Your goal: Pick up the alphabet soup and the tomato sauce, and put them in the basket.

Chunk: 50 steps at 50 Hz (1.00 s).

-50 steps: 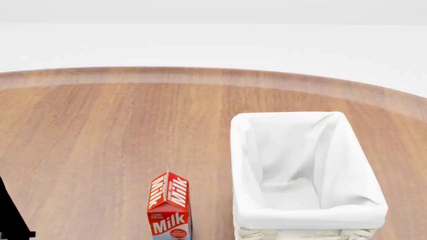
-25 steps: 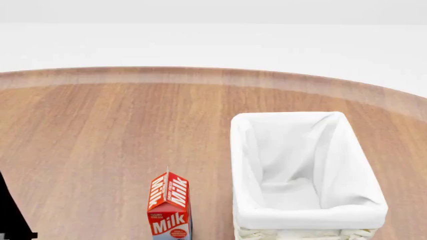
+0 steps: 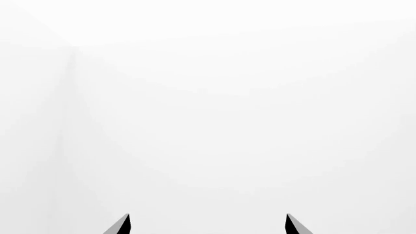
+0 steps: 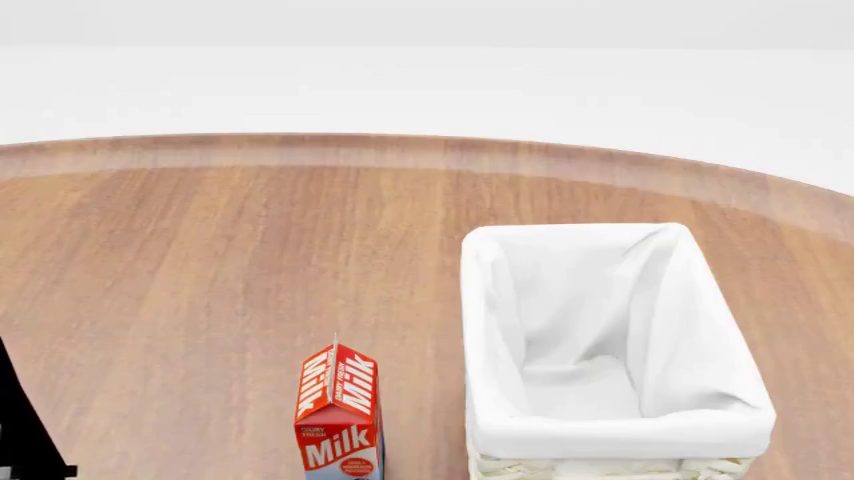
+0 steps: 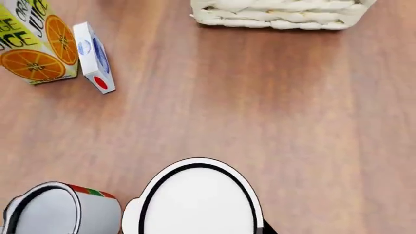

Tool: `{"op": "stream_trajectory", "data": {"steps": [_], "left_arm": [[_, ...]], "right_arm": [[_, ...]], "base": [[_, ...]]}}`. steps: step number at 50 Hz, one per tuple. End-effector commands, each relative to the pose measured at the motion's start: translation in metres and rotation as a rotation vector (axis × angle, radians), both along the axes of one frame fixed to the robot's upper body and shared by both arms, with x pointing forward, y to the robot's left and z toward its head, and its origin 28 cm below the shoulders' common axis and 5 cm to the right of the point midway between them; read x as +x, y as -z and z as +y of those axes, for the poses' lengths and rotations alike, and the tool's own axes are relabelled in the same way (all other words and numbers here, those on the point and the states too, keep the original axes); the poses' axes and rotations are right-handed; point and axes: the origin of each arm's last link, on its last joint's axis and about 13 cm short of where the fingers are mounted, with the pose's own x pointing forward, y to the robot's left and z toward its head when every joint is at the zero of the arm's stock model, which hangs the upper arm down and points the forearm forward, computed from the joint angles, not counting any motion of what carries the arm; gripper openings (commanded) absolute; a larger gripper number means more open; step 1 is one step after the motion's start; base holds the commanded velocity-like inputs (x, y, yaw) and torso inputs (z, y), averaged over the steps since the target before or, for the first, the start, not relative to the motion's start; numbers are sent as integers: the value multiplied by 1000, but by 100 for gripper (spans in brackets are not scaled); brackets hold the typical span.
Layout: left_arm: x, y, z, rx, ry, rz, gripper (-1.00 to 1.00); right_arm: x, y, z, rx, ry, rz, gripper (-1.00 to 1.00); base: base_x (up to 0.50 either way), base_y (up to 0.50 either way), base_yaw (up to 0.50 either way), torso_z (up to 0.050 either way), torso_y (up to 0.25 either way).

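The tomato sauce [image 5: 62, 212] stands on the wooden table in the right wrist view, showing its pale lid and a strip of red and green label. Beside it a second can [image 5: 195, 200] fills the lower middle, very close under the camera. Only its pale lid shows, so I cannot tell whether it is the alphabet soup. A black sliver of a right finger [image 5: 265, 228] shows at its edge; the jaws are hidden. The basket [image 4: 487, 330] with white liner sits at the table's right, its wicker wall [image 5: 279, 12] beyond the cans. My left gripper [image 3: 208, 224] is open, facing blank white space.
A red milk carton [image 4: 338, 415] stands just left of the basket. An orange juice carton [image 5: 32, 44] and a small white and blue box [image 5: 94, 56] lie on the table [image 4: 200, 260] beyond the cans. A black part of the left arm [image 4: 20, 430] shows at the head view's lower left.
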Motion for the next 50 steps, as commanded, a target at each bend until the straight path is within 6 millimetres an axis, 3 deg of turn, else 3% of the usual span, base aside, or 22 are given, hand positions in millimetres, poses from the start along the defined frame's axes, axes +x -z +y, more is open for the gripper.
{"op": "stream_trajectory", "data": {"steps": [1,11,20,27,37,40,44,45,50], "left_arm": [[-1,-1,0,-2,-1,0,100],[-2,-1,1,1,-4,-2,100],[-1,-2,1,4,-2,-4,100],[-2,-2,0,4,0,-4,100],[0,-1,1,2,-4,-1,100],[-1,-1,0,3,-4,-3,100],[-1,-2,0,5,-3,-3,100],[-1,-2,0,4,-2,-4,100],[0,-1,1,0,-4,-3,100]], "right_arm": [[10,-41,1,-17,-31,-158,-100],[17,-77,0,-17,-28,-263,-100],[28,-99,1,-29,-36,-376,-100],[40,-145,3,-29,-45,-499,-100],[52,-158,8,-32,-55,-574,-100],[61,-181,10,-21,-49,-621,-100],[72,-183,14,-15,-54,-659,-100],[75,-197,14,-20,-52,-678,-100],[89,-197,15,-8,-38,-706,-100]], "base": [[0,0,0,0,0],[0,0,0,0,0],[0,0,0,0,0],[0,0,0,0,0],[0,0,0,0,1],[0,0,0,0,0],[0,0,0,0,0],[0,0,0,0,0],[0,0,0,0,0]]}}
